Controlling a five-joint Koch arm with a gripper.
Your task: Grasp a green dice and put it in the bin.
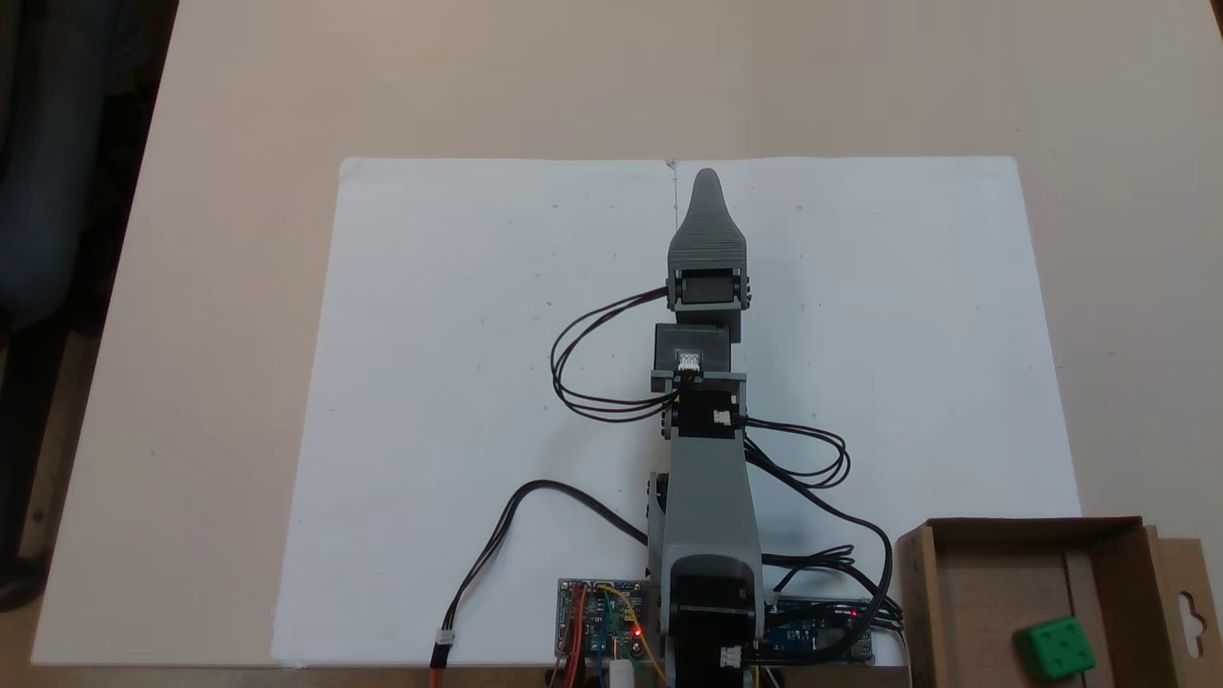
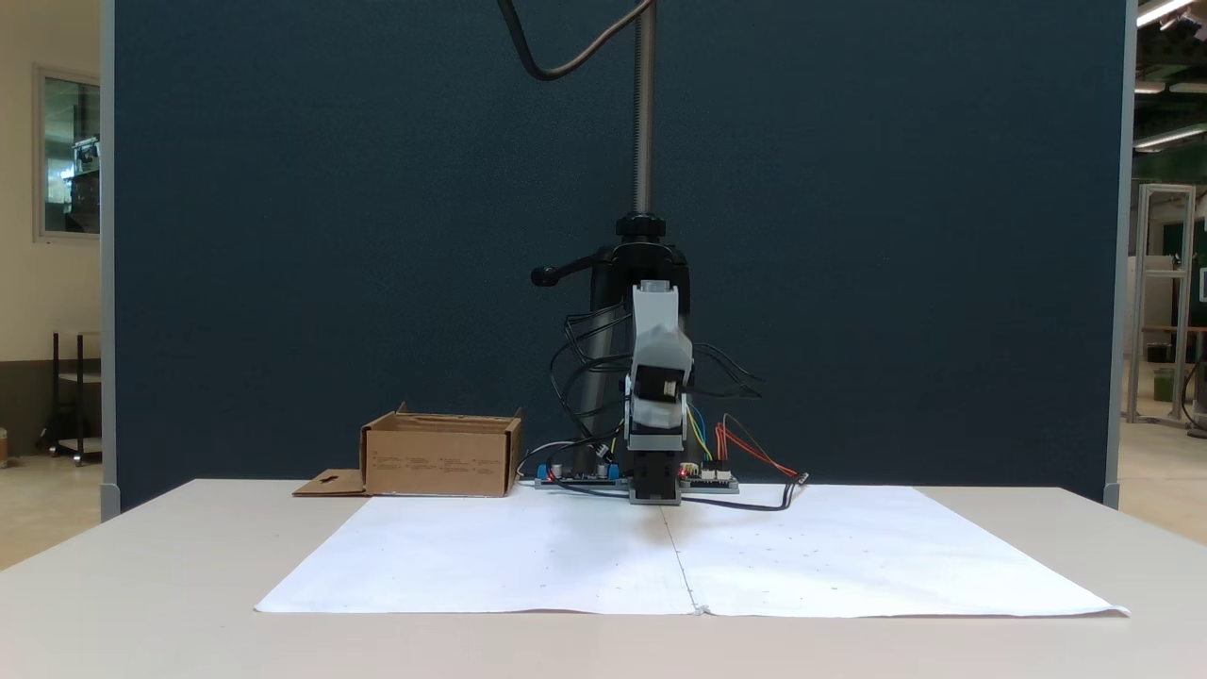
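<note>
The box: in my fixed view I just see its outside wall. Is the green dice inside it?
Observer: Yes. A fixed view from above shows the green dice lying on the floor of the box, near the wall with the flap.
Operator: The arm points right at me. Where is the hand?
Observer: The hand is stretched out over the white paper, along its middle seam, well away from the box.
Operator: Is the hand open?
Observer: I cannot tell. From above just one tip shows, and nothing green is at it.
</note>
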